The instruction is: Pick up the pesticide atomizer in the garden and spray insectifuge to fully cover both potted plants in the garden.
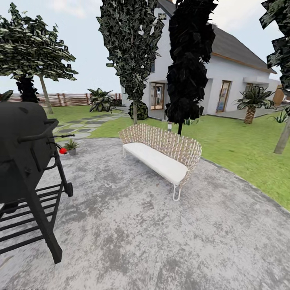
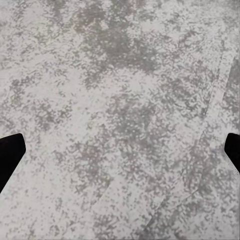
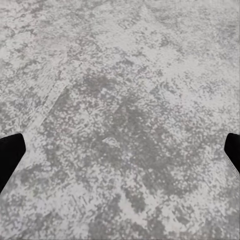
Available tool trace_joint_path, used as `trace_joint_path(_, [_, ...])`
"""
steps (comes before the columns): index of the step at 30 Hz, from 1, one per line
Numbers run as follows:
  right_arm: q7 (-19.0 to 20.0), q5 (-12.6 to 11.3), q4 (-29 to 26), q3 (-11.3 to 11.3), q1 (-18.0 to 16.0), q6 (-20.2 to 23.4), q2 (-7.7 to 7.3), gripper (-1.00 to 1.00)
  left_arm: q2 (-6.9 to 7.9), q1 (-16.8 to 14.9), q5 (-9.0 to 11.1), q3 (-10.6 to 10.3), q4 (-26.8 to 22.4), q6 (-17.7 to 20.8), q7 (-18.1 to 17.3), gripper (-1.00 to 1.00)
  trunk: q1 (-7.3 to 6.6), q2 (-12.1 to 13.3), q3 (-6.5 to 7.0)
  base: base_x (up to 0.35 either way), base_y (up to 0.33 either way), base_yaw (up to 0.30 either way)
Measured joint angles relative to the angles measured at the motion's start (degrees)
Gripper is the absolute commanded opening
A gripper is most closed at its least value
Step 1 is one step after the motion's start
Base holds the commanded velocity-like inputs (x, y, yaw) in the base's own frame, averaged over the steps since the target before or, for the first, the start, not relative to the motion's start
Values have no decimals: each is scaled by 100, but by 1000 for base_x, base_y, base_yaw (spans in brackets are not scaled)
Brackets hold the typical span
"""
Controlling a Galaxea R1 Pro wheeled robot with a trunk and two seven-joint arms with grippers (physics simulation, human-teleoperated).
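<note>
On the far left of the grey paved patio (image 1: 133, 225) in the garden stands one potted plant (image 1: 71, 146), a low green rosette in a small grey pot. Right beside it shows the red tip of the pesticide atomizer (image 1: 62, 151); its dark body is partly hidden behind the grill. In the left wrist view, my left gripper (image 2: 120, 150) hangs open over bare mottled paving, its black fingertips (image 2: 10, 155) at the picture's two sides. The right wrist view shows my right gripper (image 3: 120, 150) open in the same way, with nothing between the fingers.
A large black barbecue grill (image 1: 24, 161) on a wheeled stand fills the near left. A wicker bench (image 1: 161, 155) with a white cushion stands mid-patio. Beyond are lawn (image 1: 241, 145), stepping stones (image 1: 80, 125), dark trees (image 1: 133, 48), a fence (image 1: 68, 98) and a white house (image 1: 229, 80).
</note>
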Motion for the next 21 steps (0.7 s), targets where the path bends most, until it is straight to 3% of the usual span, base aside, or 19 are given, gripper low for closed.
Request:
trace_joint_path(7, [3, 0, 0, 7, 0, -3, 19, 100, -1, 0, 0, -2, 1, 1, 7, 100, 0, 0, 15, 200, -210, 277])
trace_joint_path(15, [-1, -8, -6, -7, -1, 2, 17, 100, 0, 0, 15, -2, -63, -8, 5, 100, 2, 0, 15, 21, -18, 273])
trace_joint_path(21, [2, -13, -26, -22, 1, -3, 17, 100, 8, -2, 16, 40, -51, -9, 8, 100, 2, 0, 15, 0, 0, 65])
